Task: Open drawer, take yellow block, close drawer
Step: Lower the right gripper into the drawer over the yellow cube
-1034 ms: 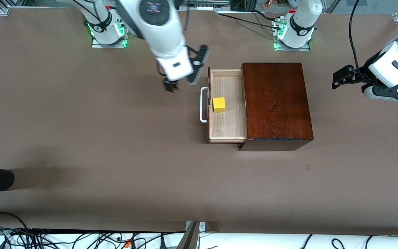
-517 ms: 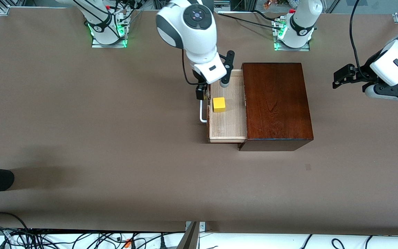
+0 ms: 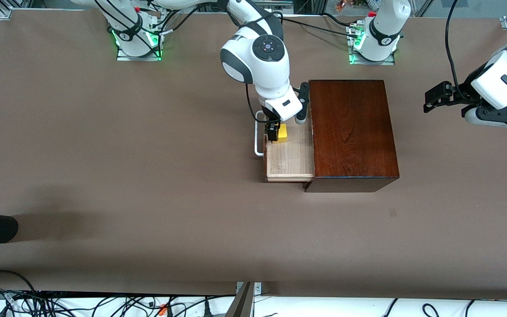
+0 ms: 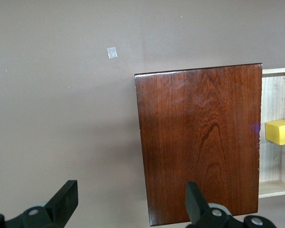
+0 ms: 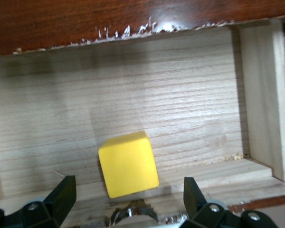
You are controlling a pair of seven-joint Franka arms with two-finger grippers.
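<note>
- Two grippers in play, both with fingers spread wide and holding nothing.
- Nearest the front camera among the task's things: pale wooden drawer [image 3: 289,158], pulled out of the dark wooden box [image 3: 351,132] toward the right arm's end of the table, tray exposed.
- White bar handle [image 3: 259,134] on the drawer's front, pointing toward the right arm's end of the table.
- Yellow block [image 3: 283,132] resting on the tray floor, near the drawer's front wall and farther from the front camera than the tray's bare stretch; partly hidden by a dark finger in the front view.
- Seen through the right wrist view, yellow block [image 5: 128,164] lying between the two spread fingertips, apart from both, with the tray's light wood [image 5: 180,109] all around it.
- Right gripper [image 3: 281,125] lowered over the open drawer, right above the block, fingers apart on either side of it, not yet clamped.
- Dark wooden box sitting beside the drawer toward the left arm's end, glossy top bare.
- Left gripper [image 3: 431,100] hanging in the air over the bare tabletop [image 3: 148,176] toward the left arm's end, well apart from the box; arm waiting.
- Through the left wrist view, fingers [image 4: 66,199] set wide apart, with box top [image 4: 199,142] and a slice of the tray and block [image 4: 280,131] below.
</note>
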